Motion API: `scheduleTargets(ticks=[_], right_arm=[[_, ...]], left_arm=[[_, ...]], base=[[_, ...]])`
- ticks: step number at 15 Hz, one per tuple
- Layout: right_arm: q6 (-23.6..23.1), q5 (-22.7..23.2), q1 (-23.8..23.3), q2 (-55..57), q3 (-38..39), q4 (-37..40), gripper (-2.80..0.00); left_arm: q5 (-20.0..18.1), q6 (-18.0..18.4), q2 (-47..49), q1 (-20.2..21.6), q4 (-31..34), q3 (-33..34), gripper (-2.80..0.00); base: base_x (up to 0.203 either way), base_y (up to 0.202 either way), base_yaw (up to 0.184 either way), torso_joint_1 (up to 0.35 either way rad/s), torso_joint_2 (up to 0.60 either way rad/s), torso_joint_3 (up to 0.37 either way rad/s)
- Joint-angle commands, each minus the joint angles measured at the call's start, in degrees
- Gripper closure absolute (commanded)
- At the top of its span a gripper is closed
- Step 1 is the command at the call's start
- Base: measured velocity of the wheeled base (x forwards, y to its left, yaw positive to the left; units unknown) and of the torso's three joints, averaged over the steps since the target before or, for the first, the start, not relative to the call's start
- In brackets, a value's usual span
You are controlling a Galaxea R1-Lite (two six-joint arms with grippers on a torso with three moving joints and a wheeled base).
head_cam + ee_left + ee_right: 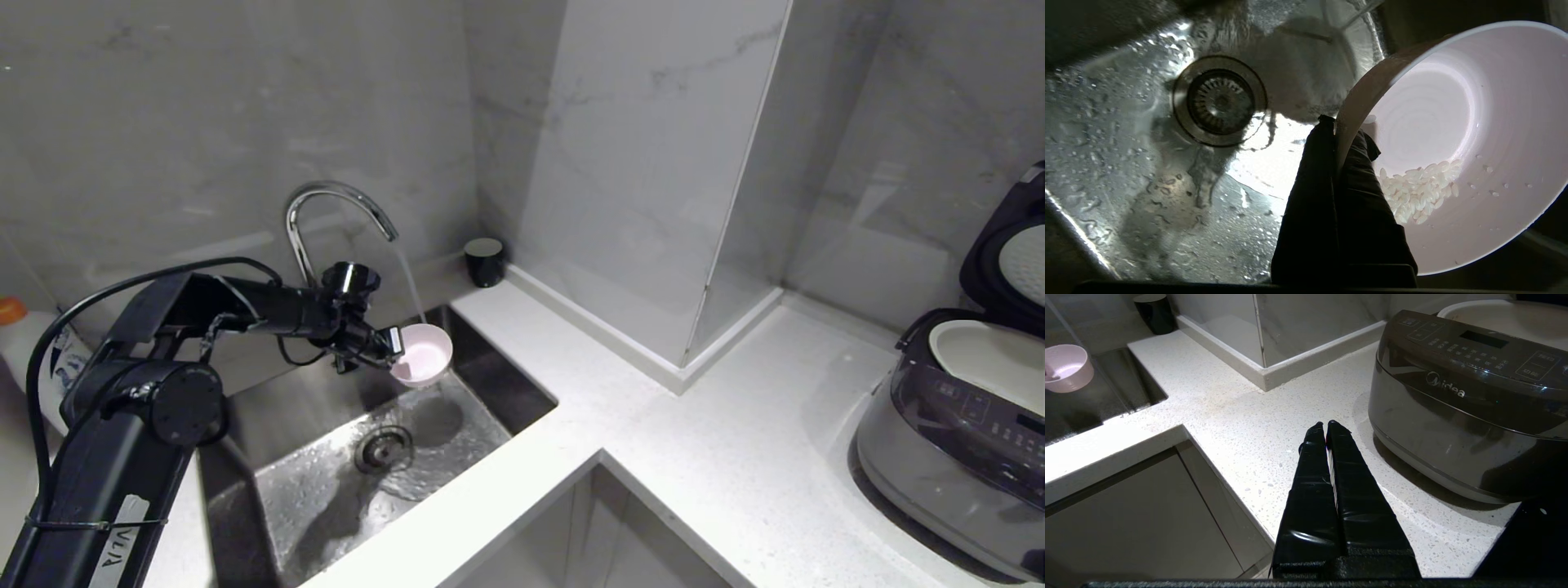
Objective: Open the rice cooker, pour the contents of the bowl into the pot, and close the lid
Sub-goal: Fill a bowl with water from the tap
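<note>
A: Where is the bowl (422, 354) right now?

B: Over the sink (343, 482), tipped, held up near the thin stream from the faucet (339, 202). The left wrist view shows a small heap of white rice (1423, 192) lying low against its white inside, with the drain (1220, 101) below.

A: And what holds it?

B: The left gripper (1340, 134) — its fingers are clamped on the bowl's rim, one inside the wall and one outside.

A: Which way does it have to travel?

B: To the robot's right. The rice cooker (955, 441) sits on the counter (653, 465) at the far right, well apart from the sink, with the counter's inner corner between them. Its lid (1008, 245) already stands open and the white pot (992, 355) is exposed, so I judge that the pour is the step ahead.

A: Isn't the other arm nearer?

B: Yes — the right gripper (1327, 426) hangs just beside the cooker's front, fingers pressed together on nothing. But the bowl is in the left.

A: Any writing?

B: "Midea" (1445, 386) on the cooker's front; the panel's button labels are too small to read. There is lettering on the left arm's white tag (114, 543), not legible to me.
</note>
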Motion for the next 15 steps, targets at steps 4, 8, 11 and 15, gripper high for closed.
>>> scheduleTargets(ticks=[4,8,11,15], right_arm=[[0.0,0.0,0.0,0.0,0.0,0.0,0.00],[0.0,0.0,0.0,0.0,0.0,0.0,0.00],[0.0,0.0,0.0,0.0,0.0,0.0,0.00],[0.0,0.0,0.0,0.0,0.0,0.0,0.00]], left_arm=[[-0.1,-0.4,-1.4,0.5,0.3,0.5,0.00],[-0.1,0.1,-2.2,-0.2,4.3,1.1,0.00],[-0.1,0.2,-2.8,-1.0,4.4,1.4,0.00],[0.2,0.2,-2.8,-2.6,4.7,1.2,0.00]], base=[[0.000,0.000,0.000,0.000,0.00,0.000],[0.000,0.000,0.000,0.000,0.00,0.000],[0.000,0.000,0.000,0.000,0.00,0.000],[0.017,0.000,0.001,-0.001,0.00,0.001]])
